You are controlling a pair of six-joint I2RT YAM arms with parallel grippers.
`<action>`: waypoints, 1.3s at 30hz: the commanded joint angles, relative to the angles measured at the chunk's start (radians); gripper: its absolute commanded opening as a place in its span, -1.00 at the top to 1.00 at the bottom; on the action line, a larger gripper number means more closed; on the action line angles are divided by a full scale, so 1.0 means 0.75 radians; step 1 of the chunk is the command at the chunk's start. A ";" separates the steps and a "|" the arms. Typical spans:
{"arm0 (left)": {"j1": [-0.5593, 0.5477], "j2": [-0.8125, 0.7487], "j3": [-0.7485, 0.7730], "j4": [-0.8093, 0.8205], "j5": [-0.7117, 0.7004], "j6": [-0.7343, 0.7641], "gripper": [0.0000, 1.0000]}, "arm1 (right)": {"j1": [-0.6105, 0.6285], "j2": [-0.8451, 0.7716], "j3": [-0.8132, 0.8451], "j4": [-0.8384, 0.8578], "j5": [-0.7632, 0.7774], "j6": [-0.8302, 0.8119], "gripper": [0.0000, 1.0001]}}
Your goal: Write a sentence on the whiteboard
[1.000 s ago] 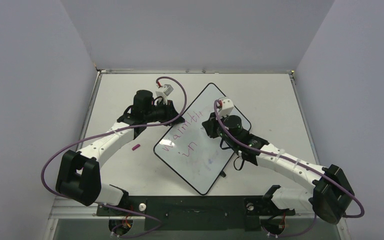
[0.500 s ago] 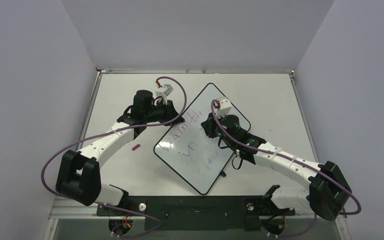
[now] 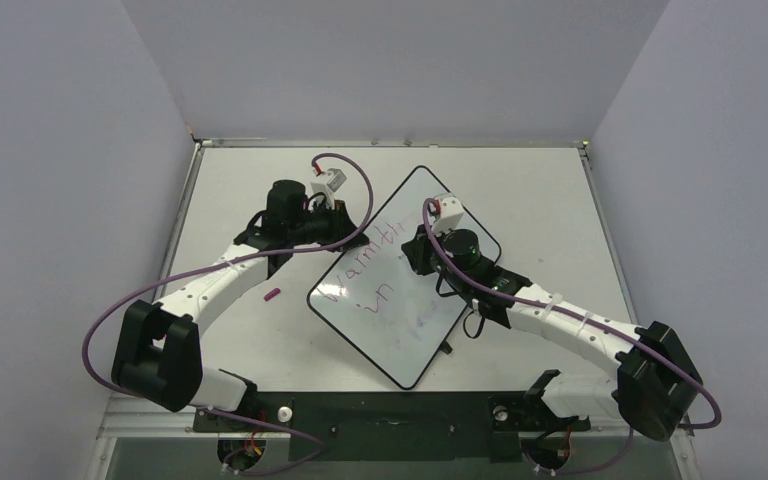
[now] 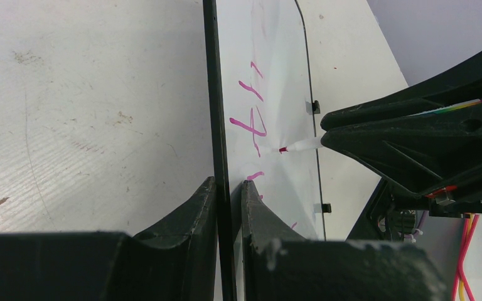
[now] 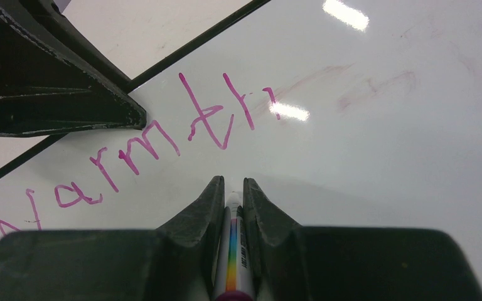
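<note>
Top external view: whiteboard (image 3: pixel 415 345) lies skewed on the worktop (image 3: pixel 550 190), between the two arms.
Cap: a small magenta piece (image 3: pixel 273 294) sits on the worktop left of the board, apart from it.
Left fingers (image 4: pixel 188 213): pinched on the board's thin black rim at its left long edge, one on each side.
Sentence (image 3: pixel 365 272): pink letters "Warmth" run along the board, with "in" on a second line beneath.
Right fingers (image 5: pixel 198 216): clamped on a marker (image 5: pixel 233 269) that points down at the board.
Marker tip: just below the "th"; contact with the surface is unclear.
</note>
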 commanded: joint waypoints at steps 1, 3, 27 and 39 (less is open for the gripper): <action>0.012 -0.030 0.001 0.054 -0.067 0.108 1.00 | -0.010 0.010 -0.026 0.055 -0.009 0.011 1.00; 0.013 -0.032 0.001 0.054 -0.065 0.107 1.00 | -0.012 0.005 -0.042 0.056 -0.005 0.012 1.00; 0.013 -0.035 -0.002 0.054 -0.063 0.104 1.00 | -0.043 -0.067 -0.127 0.042 0.039 0.022 1.00; 0.013 -0.028 0.000 0.054 -0.064 0.105 1.00 | -0.091 0.011 0.000 0.035 0.014 0.009 1.00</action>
